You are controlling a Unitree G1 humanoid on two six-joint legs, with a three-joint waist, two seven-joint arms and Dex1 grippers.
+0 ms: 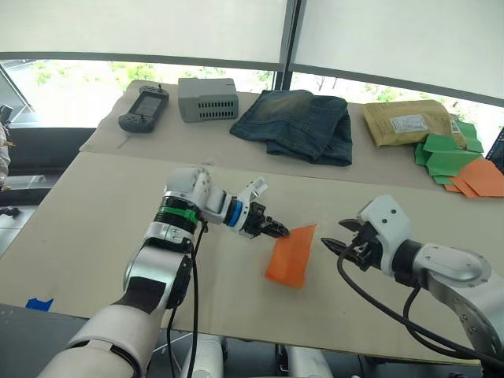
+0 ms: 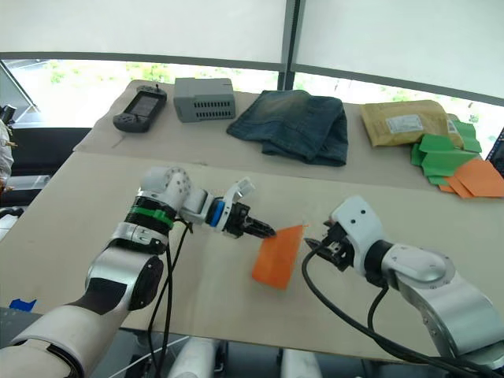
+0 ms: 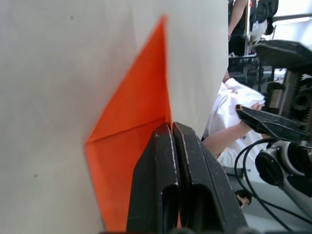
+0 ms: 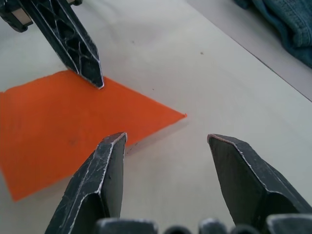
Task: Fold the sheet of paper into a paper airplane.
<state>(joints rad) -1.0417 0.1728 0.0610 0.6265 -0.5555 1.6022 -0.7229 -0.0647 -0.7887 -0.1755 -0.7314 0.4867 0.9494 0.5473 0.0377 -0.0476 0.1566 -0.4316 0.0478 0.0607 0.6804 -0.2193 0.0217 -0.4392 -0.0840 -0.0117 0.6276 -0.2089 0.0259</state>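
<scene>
Paper sheet [image 1: 292, 256], folded wedge, runs near-to-far; closed left gripper [image 1: 280, 231] pinches its far-left edge, right gripper [image 1: 331, 245] spread beside.

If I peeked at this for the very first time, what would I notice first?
Your eye would land on the bright orange sheet of paper held over the middle of the pale table. The left gripper, fingers shut, grips the paper's edge, while the right gripper waits open just beside it. At the far right sits a pile of green and orange paper pieces.
</scene>
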